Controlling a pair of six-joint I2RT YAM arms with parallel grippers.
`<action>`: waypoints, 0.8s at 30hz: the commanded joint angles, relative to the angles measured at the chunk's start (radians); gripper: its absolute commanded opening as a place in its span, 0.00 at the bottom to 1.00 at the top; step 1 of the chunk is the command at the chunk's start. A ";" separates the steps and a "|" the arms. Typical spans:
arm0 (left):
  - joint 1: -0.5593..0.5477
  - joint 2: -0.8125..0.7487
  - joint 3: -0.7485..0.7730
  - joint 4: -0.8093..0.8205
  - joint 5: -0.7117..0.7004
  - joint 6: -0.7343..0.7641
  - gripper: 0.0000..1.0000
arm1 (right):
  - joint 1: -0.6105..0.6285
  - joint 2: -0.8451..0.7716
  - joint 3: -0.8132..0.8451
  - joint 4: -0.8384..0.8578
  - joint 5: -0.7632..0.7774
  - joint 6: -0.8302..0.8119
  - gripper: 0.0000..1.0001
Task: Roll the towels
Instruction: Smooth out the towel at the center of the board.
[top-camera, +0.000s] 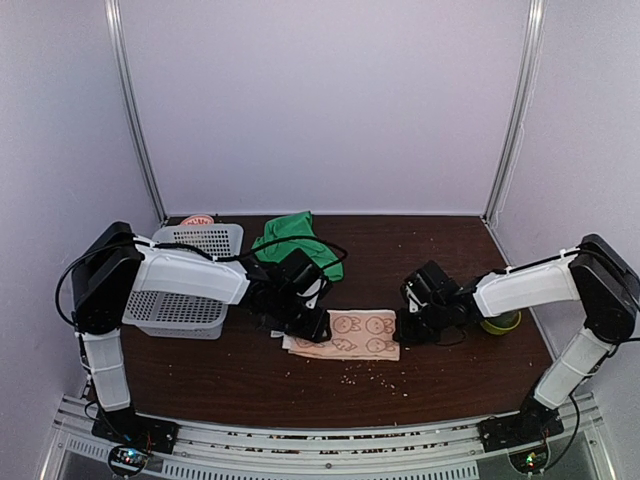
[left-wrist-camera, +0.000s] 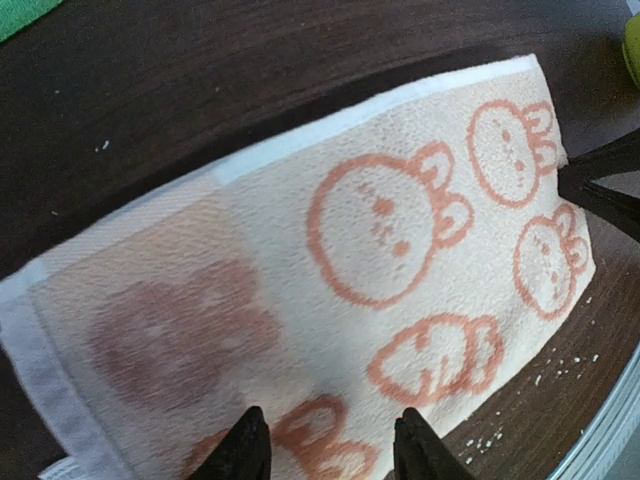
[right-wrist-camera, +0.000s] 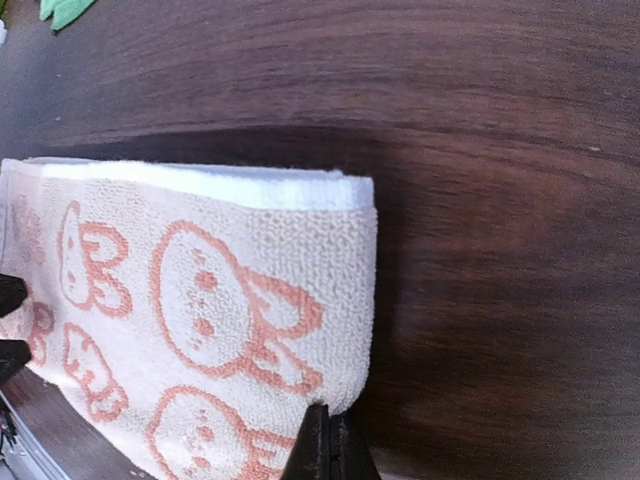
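Your pinkish-beige bunny-print terry towel (top-camera: 352, 335) runs left-right: right pincer (right-wrist-camera: 325, 447) closed at its right end (left pincer (left-wrist-camera: 332, 442) spread over the other end).

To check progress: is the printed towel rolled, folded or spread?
Folded flat, not rolled: the printed towel shows a doubled edge and lies flat on the table.

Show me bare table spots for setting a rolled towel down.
Free: back right of the table, between green towel and right arm; front strip with crumbs before the printed towel. Crowded: basket at left, left claw and right claw at the printed towel.
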 joint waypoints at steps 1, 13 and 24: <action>-0.014 -0.064 0.013 0.005 0.008 0.014 0.44 | -0.039 -0.056 0.020 -0.226 0.082 -0.144 0.00; -0.039 0.042 0.231 0.061 0.094 0.054 0.44 | -0.041 -0.045 0.205 -0.503 0.317 -0.264 0.00; -0.037 0.171 0.262 0.117 0.131 0.009 0.43 | 0.042 0.022 0.264 -0.570 0.580 -0.212 0.00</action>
